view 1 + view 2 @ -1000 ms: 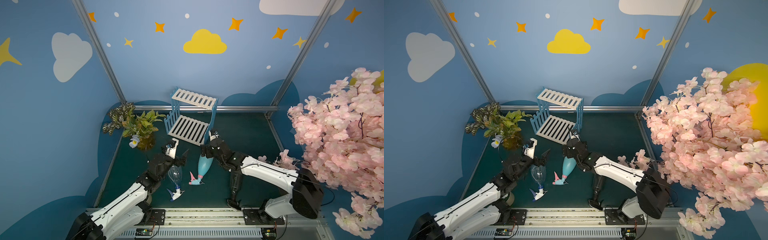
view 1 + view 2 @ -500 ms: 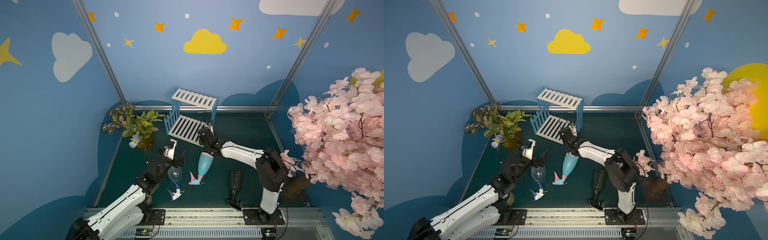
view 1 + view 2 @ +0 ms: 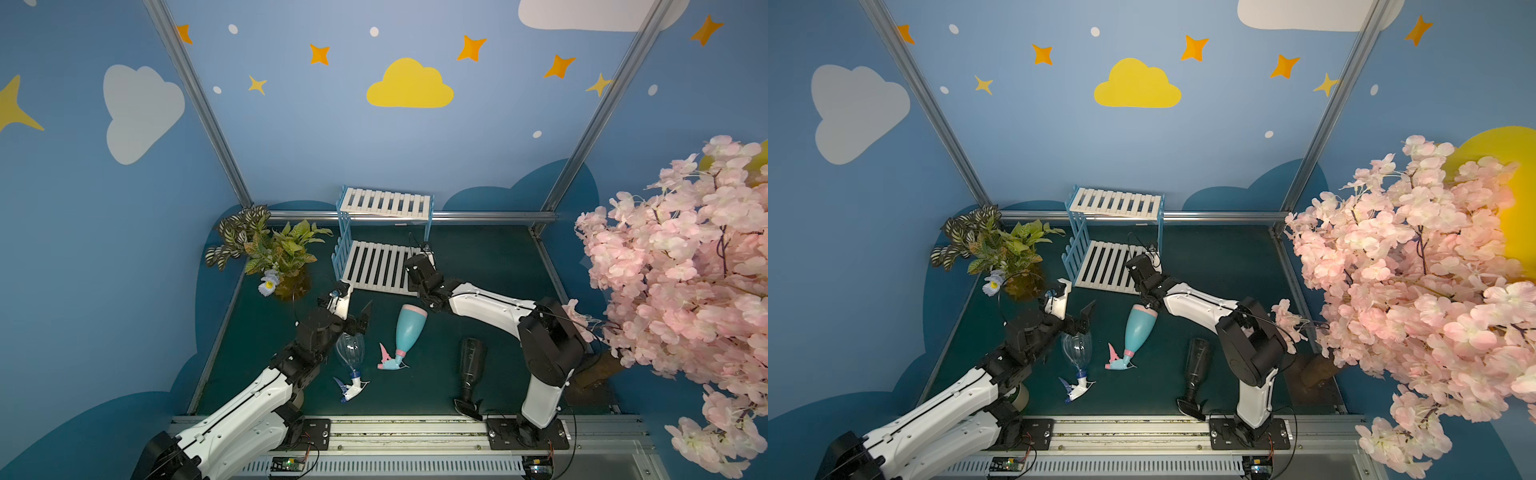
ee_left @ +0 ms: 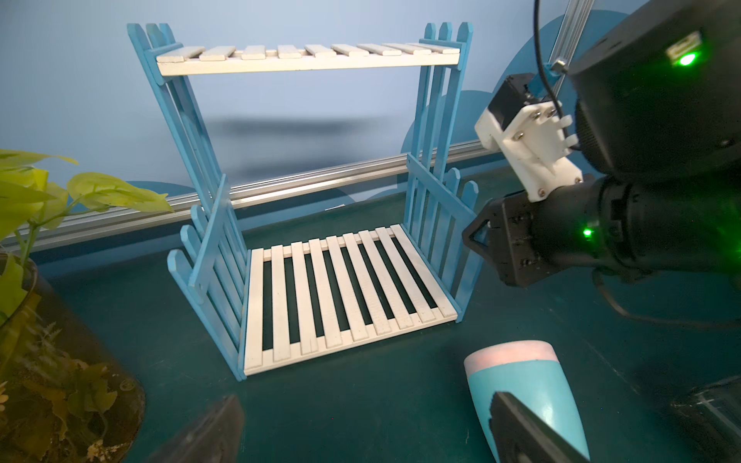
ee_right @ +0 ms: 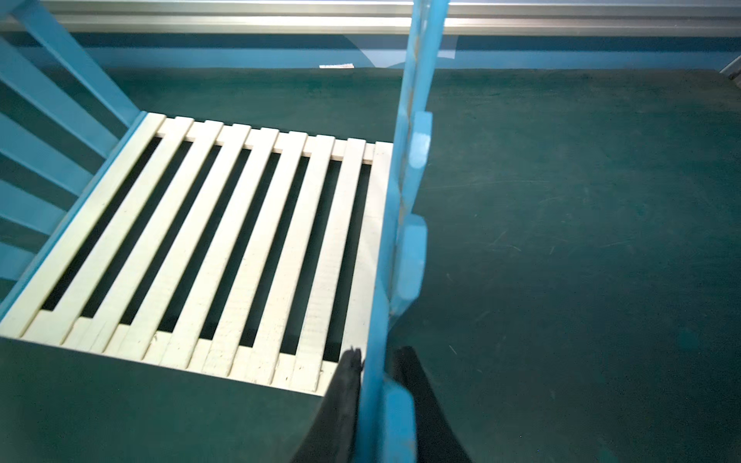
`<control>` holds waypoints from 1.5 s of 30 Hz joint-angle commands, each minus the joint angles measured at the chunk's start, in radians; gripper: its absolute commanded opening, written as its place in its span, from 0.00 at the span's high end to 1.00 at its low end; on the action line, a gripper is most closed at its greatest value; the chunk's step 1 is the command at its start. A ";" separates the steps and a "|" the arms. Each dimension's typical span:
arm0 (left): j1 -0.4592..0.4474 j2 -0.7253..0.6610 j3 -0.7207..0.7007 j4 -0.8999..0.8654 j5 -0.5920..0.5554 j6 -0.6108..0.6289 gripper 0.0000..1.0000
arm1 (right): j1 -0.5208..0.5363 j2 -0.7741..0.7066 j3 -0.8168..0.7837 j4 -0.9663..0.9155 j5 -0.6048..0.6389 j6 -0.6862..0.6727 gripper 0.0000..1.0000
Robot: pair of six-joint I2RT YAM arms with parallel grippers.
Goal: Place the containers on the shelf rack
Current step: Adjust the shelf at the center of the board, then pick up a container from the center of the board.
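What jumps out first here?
The pink blossom tree fills the right side. At the back of the mat, the right gripper is shut on a side picket of the shelf rack. In front, the light blue bottle, black bottle and clear bottle lie on their sides, the open left gripper at the clear one's base.

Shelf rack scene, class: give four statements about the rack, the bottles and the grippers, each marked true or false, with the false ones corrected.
1. The light blue bottle, clear bottle and black bottle all lie on their sides on the mat. True.
2. The shelf rack holds one bottle. False: both shelves are bare.
3. The right gripper is closed around a picket of the rack's side. True.
4. The left gripper grips the clear bottle. False: it is open, holding nothing.
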 commanded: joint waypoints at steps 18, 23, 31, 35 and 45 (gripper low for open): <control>-0.012 0.038 0.058 -0.066 0.106 -0.020 0.00 | -0.179 -0.219 -0.199 0.022 -0.293 -0.259 0.85; -0.013 -0.026 0.134 -0.244 0.088 -0.060 0.00 | -0.178 -0.275 -0.170 -0.031 -0.269 -0.286 0.38; -0.012 -0.168 0.171 -0.463 0.246 -0.116 0.00 | -0.149 -0.522 -0.142 -0.194 -0.446 -0.385 0.13; -0.012 -0.152 0.160 -0.469 0.437 -0.129 0.00 | -0.024 -0.622 -0.185 -0.251 -0.553 -0.517 0.15; -0.054 0.118 0.151 -0.350 0.650 -0.270 0.03 | 0.307 -0.612 -0.397 -0.298 -0.586 -0.410 0.35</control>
